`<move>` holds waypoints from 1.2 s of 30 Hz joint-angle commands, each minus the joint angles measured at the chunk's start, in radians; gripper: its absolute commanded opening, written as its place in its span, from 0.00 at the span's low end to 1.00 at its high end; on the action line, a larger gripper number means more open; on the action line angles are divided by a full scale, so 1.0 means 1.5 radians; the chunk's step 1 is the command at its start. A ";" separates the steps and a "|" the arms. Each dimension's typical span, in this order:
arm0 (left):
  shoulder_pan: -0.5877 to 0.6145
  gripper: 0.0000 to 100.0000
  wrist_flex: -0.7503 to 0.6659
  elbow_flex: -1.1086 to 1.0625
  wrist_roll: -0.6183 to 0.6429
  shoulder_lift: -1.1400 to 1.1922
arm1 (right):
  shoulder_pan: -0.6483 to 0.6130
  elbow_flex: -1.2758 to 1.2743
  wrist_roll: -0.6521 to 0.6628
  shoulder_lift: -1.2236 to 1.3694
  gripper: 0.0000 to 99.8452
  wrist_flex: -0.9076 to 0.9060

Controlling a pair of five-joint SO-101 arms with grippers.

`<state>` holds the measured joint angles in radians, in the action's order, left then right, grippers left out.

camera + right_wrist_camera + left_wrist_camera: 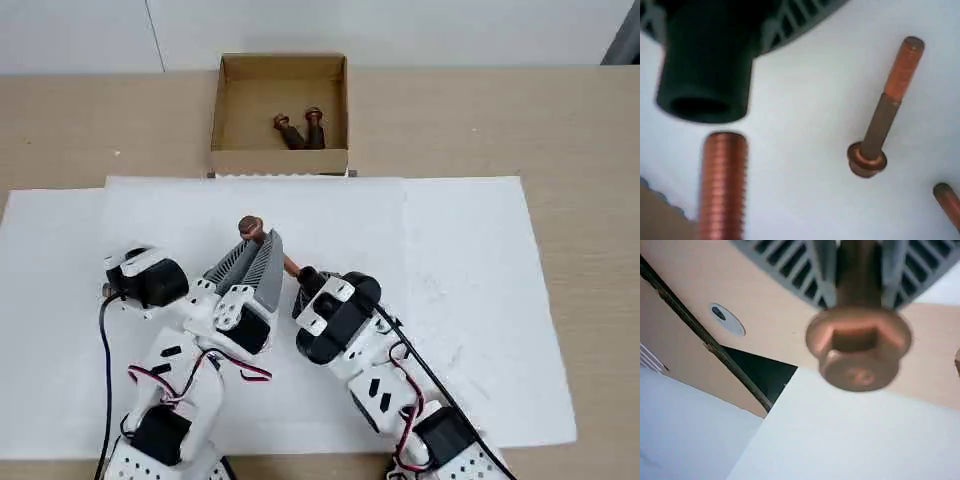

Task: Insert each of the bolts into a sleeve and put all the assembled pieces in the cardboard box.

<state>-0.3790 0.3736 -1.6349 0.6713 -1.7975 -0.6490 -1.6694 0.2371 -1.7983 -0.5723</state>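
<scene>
My left gripper [262,242] is shut on a copper bolt [252,229] just below its flanged head [858,348], over the white paper. The bolt's shaft slants toward my right gripper [304,280], which is shut on a black sleeve [705,65]. The threaded tip [723,186] of the held bolt lies just short of the sleeve's open mouth, slightly off its axis. Two assembled pieces [300,129] lie inside the cardboard box [229,100] at the back of the table.
A loose bolt [881,118] lies on the white paper [460,260], and the end of another [947,198] shows beside it. Both arms' bodies crowd the front middle of the sheet. The wooden table [500,120] surrounds the paper.
</scene>
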 commanded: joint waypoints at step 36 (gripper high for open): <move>-0.036 0.00 0.001 -0.012 0.006 -0.010 | -0.036 -0.009 0.008 -0.007 0.00 0.004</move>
<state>-0.4204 0.3736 -1.6471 0.6759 -1.8052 -0.6859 -1.6694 0.2386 -1.7983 -0.5738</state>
